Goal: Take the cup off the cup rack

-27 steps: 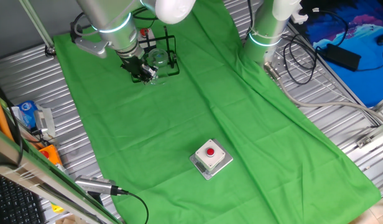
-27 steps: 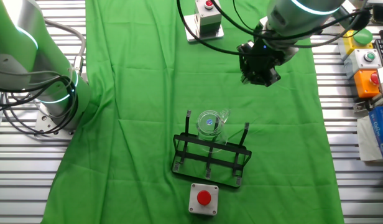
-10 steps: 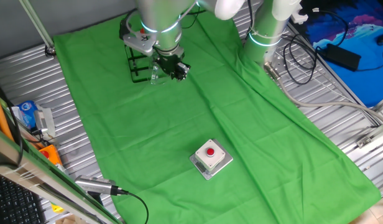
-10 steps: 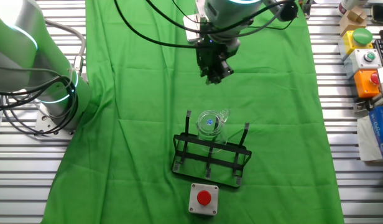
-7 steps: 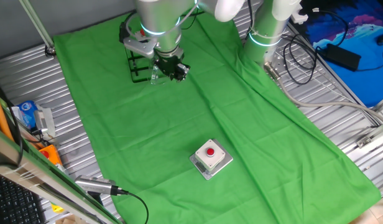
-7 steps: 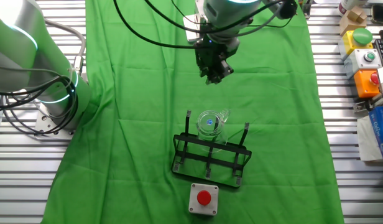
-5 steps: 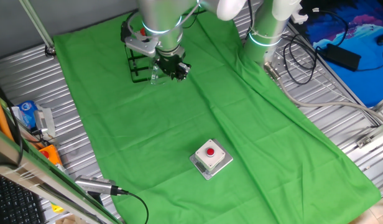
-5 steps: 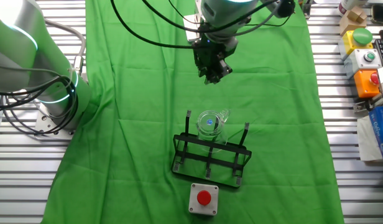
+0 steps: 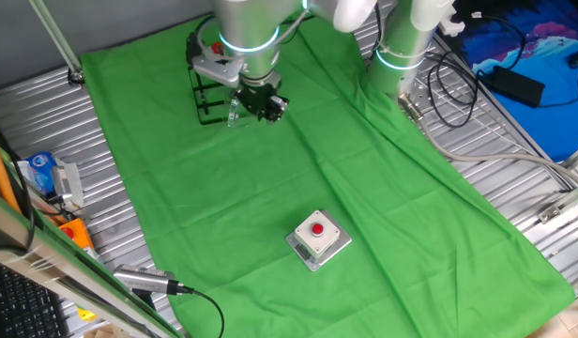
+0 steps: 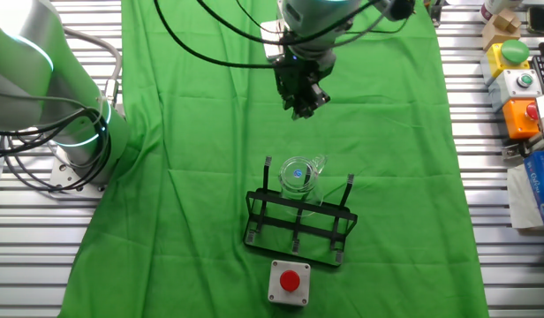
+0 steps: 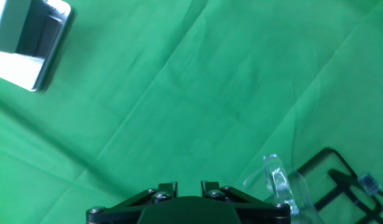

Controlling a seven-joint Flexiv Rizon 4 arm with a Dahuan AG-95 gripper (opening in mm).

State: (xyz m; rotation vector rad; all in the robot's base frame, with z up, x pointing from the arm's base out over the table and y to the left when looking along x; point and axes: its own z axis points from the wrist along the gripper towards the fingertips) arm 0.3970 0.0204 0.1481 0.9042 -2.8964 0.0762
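The cup (image 10: pixel 298 175) sits on the cup rack (image 10: pixel 298 226), hung over a peg at the rack's front edge, mouth facing up toward the other fixed camera, on the green cloth of the desk (image 10: pixel 192 132). From my hand camera it shows only as a clear rim at the lower right (image 11: pixel 280 180), with black rack wire just beyond it, so I am not yet lined up. The end effector (image 10: pixel 302 99) hovers above the cloth, well apart from the cup, holding nothing; I cannot tell from any view whether its fingers are apart or together. In my judgement this is the approach. To do it well I would bring the cup to the middle of the hand view, come down with the fingers straddling the glass wall rather than the rim, keep clear of the rack's upright pegs, then lift straight along the peg so the rack does not drag. Farther off, the grey box with the red button (image 9: pixel 318 238) is out of the way. Compared with half a second ago the end effector has barely shifted; cup and rack lie unchanged.
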